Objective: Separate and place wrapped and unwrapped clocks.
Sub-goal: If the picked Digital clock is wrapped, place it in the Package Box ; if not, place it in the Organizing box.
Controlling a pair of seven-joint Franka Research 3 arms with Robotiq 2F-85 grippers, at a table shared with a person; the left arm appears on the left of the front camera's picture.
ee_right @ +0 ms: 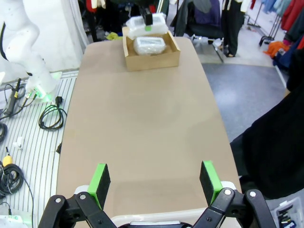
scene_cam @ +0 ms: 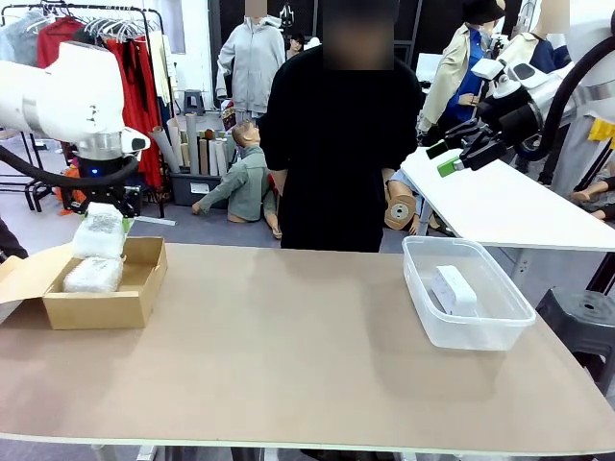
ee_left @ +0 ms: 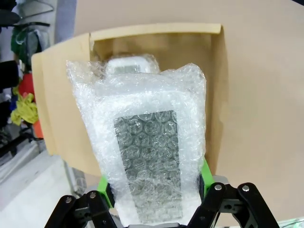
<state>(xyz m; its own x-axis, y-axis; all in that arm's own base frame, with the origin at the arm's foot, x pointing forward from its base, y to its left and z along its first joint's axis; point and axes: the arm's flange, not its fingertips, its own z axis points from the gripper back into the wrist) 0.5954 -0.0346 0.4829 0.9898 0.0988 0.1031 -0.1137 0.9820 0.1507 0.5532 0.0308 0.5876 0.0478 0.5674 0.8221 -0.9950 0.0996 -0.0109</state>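
My left gripper (scene_cam: 102, 213) is shut on a wrapped clock (scene_cam: 100, 234), a lumpy bubble-wrap bundle hanging just above the open cardboard box (scene_cam: 135, 298) at the table's left. In the left wrist view the bundle (ee_left: 148, 147) sits between the green pads (ee_left: 103, 190), over the box (ee_left: 216, 95). A second wrapped clock (scene_cam: 92, 276) (ee_left: 131, 65) lies inside the box. The bare white unwrapped clock (scene_cam: 454, 288) lies in the clear plastic bin (scene_cam: 423, 317) at the right. High above that bin, my right gripper (scene_cam: 459, 154) (ee_right: 154, 183) is open and holds nothing.
A person in black (scene_cam: 341, 144) stands at the table's far edge, hands hidden. The right wrist view looks down the bare brown tabletop (ee_right: 142, 123) toward the box (ee_right: 151, 59). A white side table (scene_cam: 509, 206) stands behind the bin. Cables (ee_right: 50, 116) lie on the ribbed metal platform beside the table.
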